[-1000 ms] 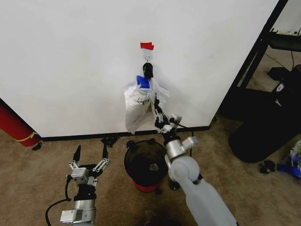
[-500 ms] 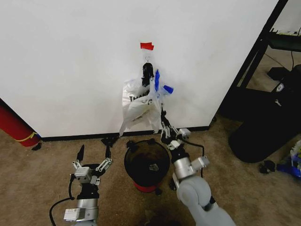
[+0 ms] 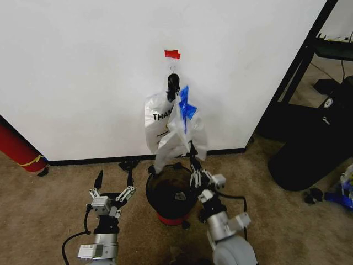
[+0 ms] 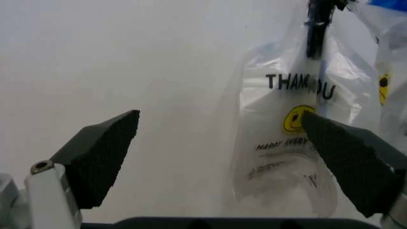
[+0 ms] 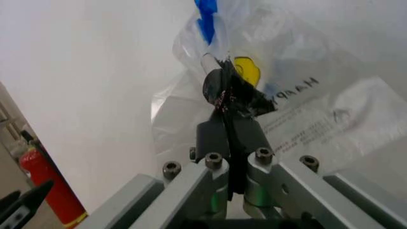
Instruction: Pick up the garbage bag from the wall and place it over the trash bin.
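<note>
Brown carpet (image 3: 49, 204), right claw (image 3: 192, 152) pinching garbage bag (image 3: 185, 130), left claw (image 3: 114, 179) spread.

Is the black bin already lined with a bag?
No. The bin is bare inside; the right claw holds the garbage bag above it.

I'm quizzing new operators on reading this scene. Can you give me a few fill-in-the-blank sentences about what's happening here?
1. The right gripper is shut on the ____ bag.
2. The trash bin has a ____ base.
3. The left gripper hangs with its fingers ____.
4. The tape above the hook is ____.

Missing words: garbage; red; open; red
</note>
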Motion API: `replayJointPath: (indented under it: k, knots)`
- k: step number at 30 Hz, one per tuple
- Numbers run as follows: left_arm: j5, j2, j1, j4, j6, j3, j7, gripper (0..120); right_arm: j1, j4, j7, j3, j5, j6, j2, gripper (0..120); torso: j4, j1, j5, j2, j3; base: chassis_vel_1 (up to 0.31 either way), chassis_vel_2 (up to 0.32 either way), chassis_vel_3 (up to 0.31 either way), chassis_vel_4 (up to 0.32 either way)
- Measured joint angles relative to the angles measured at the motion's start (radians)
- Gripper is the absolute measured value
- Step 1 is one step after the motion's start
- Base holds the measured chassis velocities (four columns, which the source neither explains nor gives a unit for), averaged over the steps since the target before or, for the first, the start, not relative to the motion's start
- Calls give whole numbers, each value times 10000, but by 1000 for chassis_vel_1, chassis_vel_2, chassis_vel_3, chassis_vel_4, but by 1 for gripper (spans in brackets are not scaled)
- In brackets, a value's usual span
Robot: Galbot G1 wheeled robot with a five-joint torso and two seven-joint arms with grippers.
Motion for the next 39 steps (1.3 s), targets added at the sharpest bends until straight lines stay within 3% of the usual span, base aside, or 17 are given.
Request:
replayJointPath:
  k: [18, 30, 39]
  knots:
    - [-112, 205, -35, 6, -37, 151, 4, 100, -2890, 770, -276, 929, -1683, 2173, -22, 0, 1, 1, 0, -1, 0, 0, 0, 0, 0]
    - [-171, 196, -46, 16, -42, 177, 3, 100, -3874, 755, 526, 2096, -2341, 3774, -45, 0, 0, 0, 0, -1, 0, 0, 0, 0, 0]
    - [-152, 197, -91, 39, 22, 295, 3, 100, -3997, 472, 925, 2156, -2344, 4036, -6, 0, -1, 1, 0, -1, 1, 0, 0, 0, 0]
